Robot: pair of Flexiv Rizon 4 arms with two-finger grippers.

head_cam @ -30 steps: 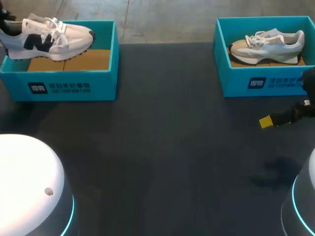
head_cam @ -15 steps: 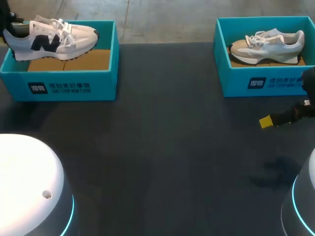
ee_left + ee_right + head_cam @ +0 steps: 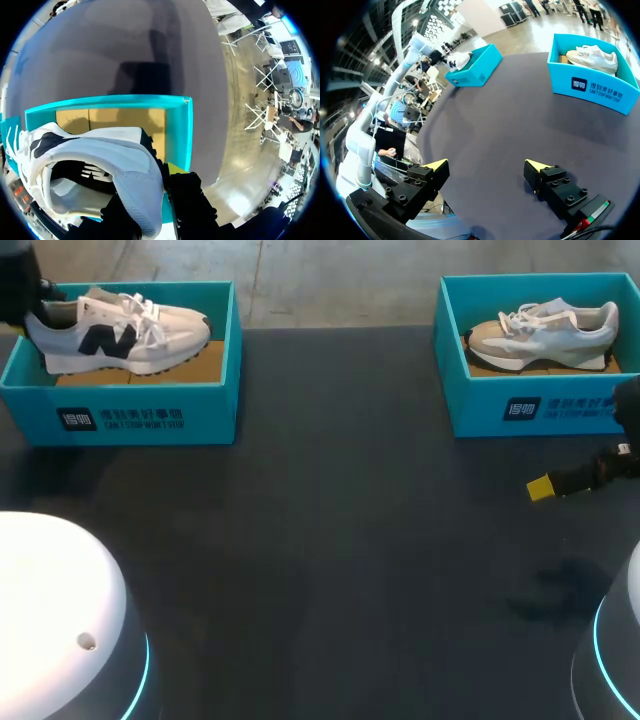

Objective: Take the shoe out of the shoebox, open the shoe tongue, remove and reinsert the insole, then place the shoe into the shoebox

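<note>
A white shoe with a navy side mark [image 3: 120, 335] hangs level over the left teal shoebox [image 3: 130, 415], toe toward the table's middle. My left gripper [image 3: 32, 298] is shut on its heel at the box's far left end. In the left wrist view the heel collar [image 3: 135, 175] sits between the black fingers [image 3: 192, 200], with the box's brown floor [image 3: 125, 120] beneath. My right gripper [image 3: 487, 166] stands open with nothing in it above the bare tabletop, at the right edge [image 3: 545, 487] in the head view.
A second teal shoebox [image 3: 530, 405] at the back right holds a beige and white shoe [image 3: 545, 332], just behind my right gripper. The dark tabletop [image 3: 330, 520] lies between the two boxes.
My left gripper has carried the shoe to the right and slightly lower over the left box. The right arm has not moved.
</note>
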